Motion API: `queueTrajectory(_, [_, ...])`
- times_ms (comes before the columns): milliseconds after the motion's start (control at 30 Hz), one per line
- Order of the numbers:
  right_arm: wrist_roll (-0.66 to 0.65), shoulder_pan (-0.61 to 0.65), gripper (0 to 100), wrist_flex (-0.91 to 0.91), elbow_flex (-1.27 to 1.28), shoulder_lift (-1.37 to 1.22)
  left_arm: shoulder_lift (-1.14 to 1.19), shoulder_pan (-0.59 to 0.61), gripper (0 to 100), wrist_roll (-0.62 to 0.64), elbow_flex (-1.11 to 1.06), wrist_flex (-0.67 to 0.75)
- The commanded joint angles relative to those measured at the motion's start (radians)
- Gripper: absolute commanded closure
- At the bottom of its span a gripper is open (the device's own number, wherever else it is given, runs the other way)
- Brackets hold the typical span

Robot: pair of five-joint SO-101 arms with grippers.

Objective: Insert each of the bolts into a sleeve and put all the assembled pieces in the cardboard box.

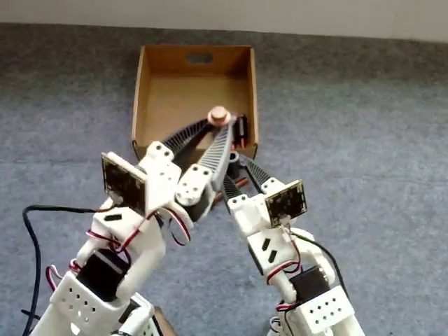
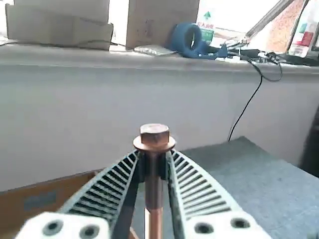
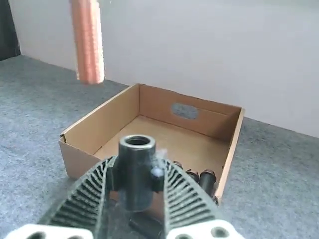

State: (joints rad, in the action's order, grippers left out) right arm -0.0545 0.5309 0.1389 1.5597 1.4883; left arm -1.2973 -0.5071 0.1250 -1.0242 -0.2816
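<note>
- The left arm's white printed body fills the lower left of the high view. Its left gripper [image 1: 219,124] reaches up to the frame's centre, over the near edge of the cardboard box [image 1: 140,91].
- This gripper is clamped on a copper-coloured bolt [image 1: 219,115], held upright. From above, only the round flanged head shows.
- The left wrist view shows more: the left gripper [image 2: 154,158] has black ribbed, flexible fingers [image 2: 112,189], which pinch the smooth shaft just under the flange. The bolt [image 2: 154,139] has a hexagonal head.
- This view also takes in a pale wall, and a ledge carrying cartons, a blue ring-shaped object [image 2: 189,37] and a black cable [image 2: 249,99].
- The box is open-topped, brown and shallow, with an oval hand slot in its far wall. It lies at the upper centre of the high view on grey, nubby carpet [image 1: 364,105].
- The right wrist view looks into the box [image 3: 99,119], where several dark pieces [image 3: 199,177] lie together against one side wall.
- The right gripper [image 3: 138,167] is closed around a dark, matte, cylindrical sleeve [image 3: 135,149], upright with its bore open to the camera.
- The bolt's threaded end [image 3: 87,40] hangs above and to one side of the sleeve, well apart from it.
- The right arm stands at the lower right of the high view, with the sleeve visible in its gripper.
</note>
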Motion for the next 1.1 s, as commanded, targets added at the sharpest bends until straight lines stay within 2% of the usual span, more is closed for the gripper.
queueTrajectory(0, [-0.008,0.002,99.3,-0.021,-0.008,0.012,0.038,-0.013,99,-0.006,0.007,0.103])
queueTrajectory(333, [-0.008,-0.056,99.3,-0.021,-0.008,0.013,0.234,-0.013,99,-0.005,-0.004,0.114])
queueTrajectory(900, [-0.008,-0.056,99.3,-0.021,-0.008,0.008,0.245,-0.015,99,-0.005,-0.028,0.12])
queueTrajectory(1067, [-0.008,-0.056,99.3,-0.021,-0.007,0.008,0.252,-0.012,99,-0.005,-0.03,0.239])
